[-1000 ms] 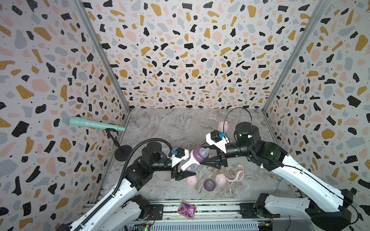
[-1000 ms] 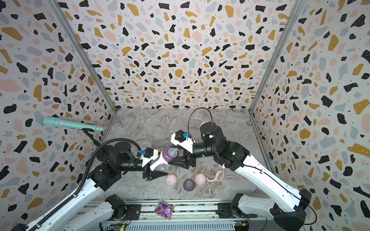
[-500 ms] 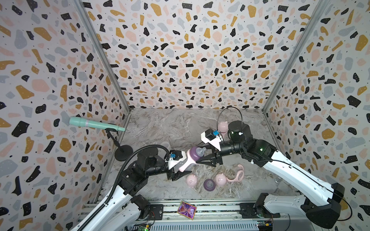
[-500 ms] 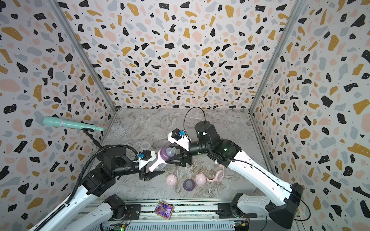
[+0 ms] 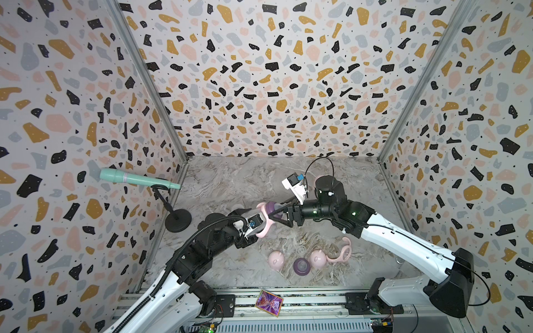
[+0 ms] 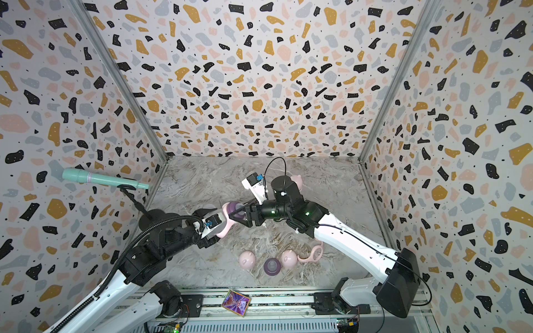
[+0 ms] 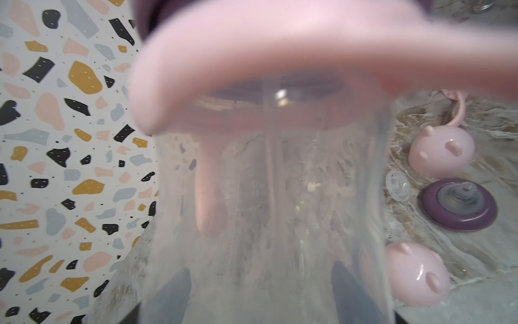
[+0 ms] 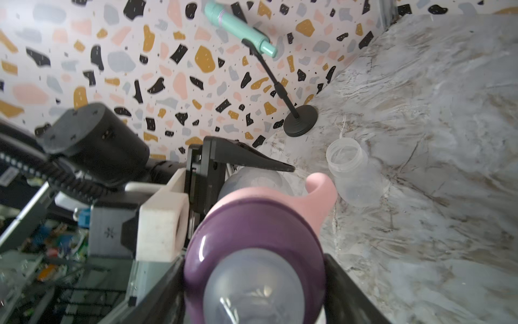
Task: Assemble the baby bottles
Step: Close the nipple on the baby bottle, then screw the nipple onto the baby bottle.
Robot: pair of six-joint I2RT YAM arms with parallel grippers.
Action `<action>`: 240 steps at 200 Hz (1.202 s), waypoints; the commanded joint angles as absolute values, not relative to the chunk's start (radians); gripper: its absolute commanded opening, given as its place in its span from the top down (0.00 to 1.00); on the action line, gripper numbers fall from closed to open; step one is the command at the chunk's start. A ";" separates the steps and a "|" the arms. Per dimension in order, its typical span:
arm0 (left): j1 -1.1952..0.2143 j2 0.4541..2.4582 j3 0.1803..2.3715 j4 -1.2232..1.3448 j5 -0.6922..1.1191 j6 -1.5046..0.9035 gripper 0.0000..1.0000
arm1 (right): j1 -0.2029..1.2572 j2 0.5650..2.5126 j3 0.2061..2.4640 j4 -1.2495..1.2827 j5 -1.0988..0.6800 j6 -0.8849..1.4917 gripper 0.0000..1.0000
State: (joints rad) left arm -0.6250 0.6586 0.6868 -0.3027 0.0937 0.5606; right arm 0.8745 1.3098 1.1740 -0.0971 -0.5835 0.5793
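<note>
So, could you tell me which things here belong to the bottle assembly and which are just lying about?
Job: gripped bottle, empty bottle, two dome caps, loose teat ring, handled collar, pink cap at back.
Lying about: teal microphone, colourful card.

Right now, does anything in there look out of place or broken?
Nothing looks broken or spilled. One stray: a colourful card lies askew on the front rail, off the marble table. The pink caps and purple ring on the table are simply unassembled parts.
</note>
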 commanded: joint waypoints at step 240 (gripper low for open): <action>-0.630 0.832 0.778 -0.006 0.784 0.368 0.97 | 0.948 1.372 1.825 -1.106 -0.294 0.027 0.04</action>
